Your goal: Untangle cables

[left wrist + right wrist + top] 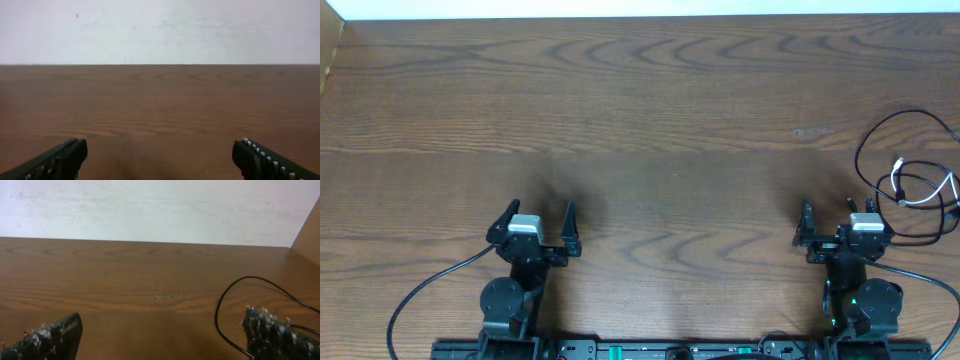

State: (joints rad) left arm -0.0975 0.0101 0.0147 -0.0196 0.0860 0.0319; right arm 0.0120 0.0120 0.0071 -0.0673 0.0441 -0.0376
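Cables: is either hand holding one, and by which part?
Nothing is held. The left hand and right hand are open and empty; the cables lie loose beside the right one.

Even, diffuse light from above, moderately bright. Soft smudgy shadows fall on the counter (640, 100) just ahead of the left gripper (540, 210) and right gripper (829, 210). Wrist views are soft; the wall (160, 30) beyond is washed out, and each gripper is dark and blurred.

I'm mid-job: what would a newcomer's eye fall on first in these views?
A tangle of black cable and white cable lies at the table's right edge, just beside the right gripper. Both grippers stand open and empty near the front. The left gripper is well away from the tangle.
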